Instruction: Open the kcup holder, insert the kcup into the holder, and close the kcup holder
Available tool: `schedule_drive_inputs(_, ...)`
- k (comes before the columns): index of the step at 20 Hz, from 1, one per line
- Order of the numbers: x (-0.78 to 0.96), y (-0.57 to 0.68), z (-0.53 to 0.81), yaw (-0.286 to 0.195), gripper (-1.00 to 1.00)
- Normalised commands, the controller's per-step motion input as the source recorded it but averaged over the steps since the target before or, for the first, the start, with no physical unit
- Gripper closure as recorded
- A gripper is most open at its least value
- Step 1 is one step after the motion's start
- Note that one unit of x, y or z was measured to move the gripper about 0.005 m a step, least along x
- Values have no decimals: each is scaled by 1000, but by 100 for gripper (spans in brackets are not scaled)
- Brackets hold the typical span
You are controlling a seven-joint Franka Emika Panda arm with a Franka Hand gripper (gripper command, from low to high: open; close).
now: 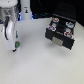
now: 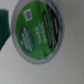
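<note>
The kcup holder (image 1: 60,34) is a black box at the exterior view's right, with a pale grey front panel (image 1: 61,43) facing the table's front. Whether its drawer is pulled out I cannot tell. My gripper (image 1: 14,47) hangs low over the table at the exterior view's left, on the white arm. A small green spot, the kcup (image 1: 17,46), shows right at its tip. In the wrist view the kcup's green top (image 2: 40,27) fills much of the picture, close and blurred. The frames do not show the fingers plainly, nor whether they hold the pod.
Several pods with coloured tops (image 1: 58,24) lie on the holder. A dark green shape (image 2: 4,31) sits beside the kcup in the wrist view. Dark equipment (image 1: 42,7) stands behind the white table (image 1: 40,65).
</note>
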Motion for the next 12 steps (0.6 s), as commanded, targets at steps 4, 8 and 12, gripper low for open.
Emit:
schedule_drive_inputs(4, 202, -14, -140, -123, -100)
schedule_drive_inputs(8, 206, 8, -45, -149, -100)
schedule_drive_inputs(12, 144, -11, -27, -164, -100)
